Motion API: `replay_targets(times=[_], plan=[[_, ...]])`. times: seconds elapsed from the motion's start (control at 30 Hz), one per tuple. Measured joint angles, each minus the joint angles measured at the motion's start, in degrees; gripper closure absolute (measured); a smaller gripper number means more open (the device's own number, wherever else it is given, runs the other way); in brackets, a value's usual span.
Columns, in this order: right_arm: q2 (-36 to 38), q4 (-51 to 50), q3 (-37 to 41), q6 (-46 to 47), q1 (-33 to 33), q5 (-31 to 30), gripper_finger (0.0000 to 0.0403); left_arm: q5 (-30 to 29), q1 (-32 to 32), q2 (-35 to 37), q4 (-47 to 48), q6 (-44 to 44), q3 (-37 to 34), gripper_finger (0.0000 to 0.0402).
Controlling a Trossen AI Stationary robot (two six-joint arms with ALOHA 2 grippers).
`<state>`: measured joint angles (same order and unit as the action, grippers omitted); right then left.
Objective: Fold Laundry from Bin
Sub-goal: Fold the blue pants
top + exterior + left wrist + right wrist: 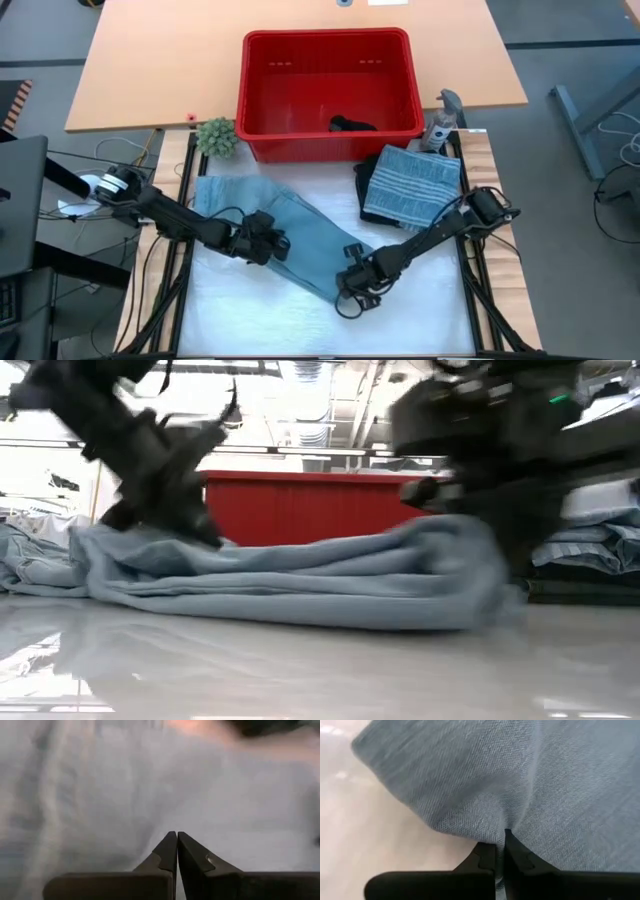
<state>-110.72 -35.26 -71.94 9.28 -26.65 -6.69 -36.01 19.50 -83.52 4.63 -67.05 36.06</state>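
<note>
the light blue denim piece (290,235) lies spread on the white table top (250,310), running from the far left, just near the little green plant (216,137), down toward the near middle. the right gripper (352,285) is at its near end, and the right wrist view shows the claw clenched on a pinch of that denim right at the cloth's edge. the left gripper (268,243) hovers over the middle of the same piece; its fingers are closed tip to tip, and i can't tell whether any cloth is caught between them.

the red bin (262,130) stands at the far side with one dark garment (352,124) left inside. a blue-grey striped cloth (415,183) sits folded just in front of the bin's right corner, beside a spray bottle (442,120).

this looks like the start of a fold on the denim. to do it well i'd say the right arm should lift only enough to clear the table, carry the near end over toward the far left, and lay it down edge to edge. the pinch is small, so a fast pull could slip it. the left should pin the crease line flat while the layer comes over.
</note>
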Motion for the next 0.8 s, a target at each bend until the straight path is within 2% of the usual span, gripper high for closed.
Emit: replay_targets(times=[0.1, 0.23, 0.43, 0.63, 0.73, 0.8], plan=[[1.67, -5.53, 0.13, 3.96, -2.64, 4.94, 0.0372, 1.50, -0.55, 2.23, -0.09, 3.31, 4.39, 0.0401], [5.56, -13.81, 0.28, 9.24, -6.68, 10.17, 0.0372, 3.59, -0.95, 5.16, 0.96, 12.51, 10.99, 0.0401], [13.57, -22.95, 0.24, 22.61, -12.90, 11.56, 0.0372, 3.55, -0.98, 5.68, 7.68, 19.89, 18.28, 0.0401], [20.13, -25.11, 0.21, 32.29, -18.45, 11.53, 0.0372, -0.80, -0.98, 4.81, 10.01, 17.04, 16.09, 0.0401], [22.41, -27.05, 0.19, 35.50, -20.90, 11.65, 0.0372, -0.14, -0.98, 3.92, 9.62, 14.94, 13.92, 0.0401], [23.40, -28.30, 0.19, 36.86, -22.26, 12.43, 0.0372, 1.10, -0.85, 3.01, 5.73, 14.42, 12.82, 0.0401]])
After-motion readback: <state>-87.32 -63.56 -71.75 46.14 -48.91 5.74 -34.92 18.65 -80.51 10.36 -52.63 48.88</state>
